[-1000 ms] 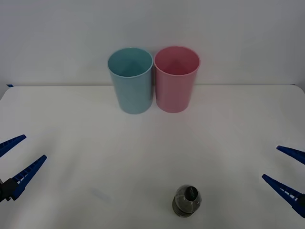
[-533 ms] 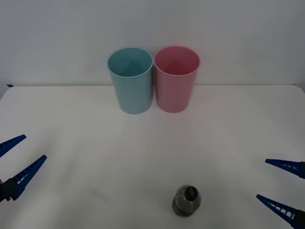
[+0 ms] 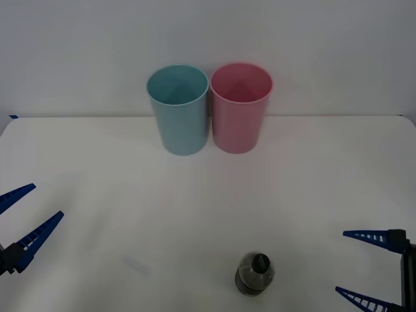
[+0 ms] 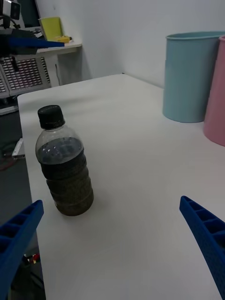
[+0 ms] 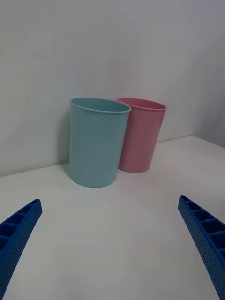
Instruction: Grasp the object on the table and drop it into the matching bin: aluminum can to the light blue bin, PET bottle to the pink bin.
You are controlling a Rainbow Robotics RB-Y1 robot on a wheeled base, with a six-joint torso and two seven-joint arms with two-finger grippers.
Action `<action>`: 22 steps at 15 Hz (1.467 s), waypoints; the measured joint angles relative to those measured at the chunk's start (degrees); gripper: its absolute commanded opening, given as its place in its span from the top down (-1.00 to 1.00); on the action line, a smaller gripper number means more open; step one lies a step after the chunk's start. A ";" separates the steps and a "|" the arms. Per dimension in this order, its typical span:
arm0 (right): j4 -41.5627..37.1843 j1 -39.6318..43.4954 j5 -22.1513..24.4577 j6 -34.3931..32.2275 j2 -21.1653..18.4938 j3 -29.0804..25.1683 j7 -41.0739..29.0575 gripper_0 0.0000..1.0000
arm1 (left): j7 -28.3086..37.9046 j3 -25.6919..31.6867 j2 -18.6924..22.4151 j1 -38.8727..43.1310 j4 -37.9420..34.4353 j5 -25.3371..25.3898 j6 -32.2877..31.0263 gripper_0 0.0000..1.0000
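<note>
Upright near the front edge of the white surface (image 3: 97,169): PET bottle (image 3: 255,273), clear, black cap, dark contents, no readable label. Just to its right, right gripper (image 3: 364,268), spread wide, apart from it. At far left, left gripper (image 3: 26,214), wide too, idle. Farther back, side by side: light blue bin (image 3: 179,109), pink bin (image 3: 240,107).
</note>
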 measured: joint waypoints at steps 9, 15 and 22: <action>8.27 -6.13 0.14 2.43 1.74 11.95 7.44 -1.00 | 0.00 0.00 0.00 0.00 0.00 0.00 0.00 -1.00; 9.85 -8.76 -0.26 6.53 3.06 19.31 12.67 -1.00 | 0.00 0.00 0.00 0.00 0.00 0.00 0.00 -1.00; 10.02 -10.54 2.24 10.14 6.60 23.91 14.21 -1.00 | 0.00 0.00 0.00 0.00 0.00 0.00 0.00 -1.00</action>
